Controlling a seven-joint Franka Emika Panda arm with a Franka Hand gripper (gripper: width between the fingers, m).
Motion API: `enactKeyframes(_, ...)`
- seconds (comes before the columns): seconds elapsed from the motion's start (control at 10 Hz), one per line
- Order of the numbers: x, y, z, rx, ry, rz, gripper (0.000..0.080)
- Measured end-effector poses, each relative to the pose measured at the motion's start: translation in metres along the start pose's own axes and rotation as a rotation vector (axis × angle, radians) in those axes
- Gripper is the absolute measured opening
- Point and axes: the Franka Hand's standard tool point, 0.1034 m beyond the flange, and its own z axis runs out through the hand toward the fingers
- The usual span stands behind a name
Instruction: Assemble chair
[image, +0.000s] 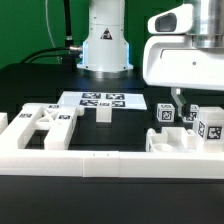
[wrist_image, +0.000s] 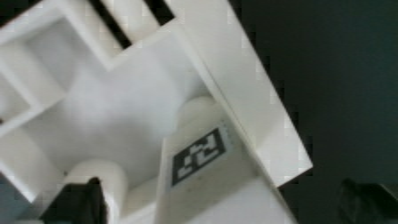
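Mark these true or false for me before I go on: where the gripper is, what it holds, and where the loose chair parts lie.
1. The gripper hangs over the tagged chair parts at the exterior view's right. True.
2. The gripper holds the small white block. False: the block stands alone by the marker board's near edge, well apart from the gripper, whose jaws stand wide.
3. The ladder-like frame part lies at the exterior view's right. False: it lies at the exterior view's left.
4. The marker board lies flat on the table, nearer the camera than the robot base. True.
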Motion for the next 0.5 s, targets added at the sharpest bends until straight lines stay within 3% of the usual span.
enactKeyframes(0.2,0.0036,-0.0005,-0.0013,-0.006,0.008,-0.225,0.0649)
enactKeyframes(0.5,0.0062,-0.0023,-0.0017,-0.037,0.022,-0.552,0.0649)
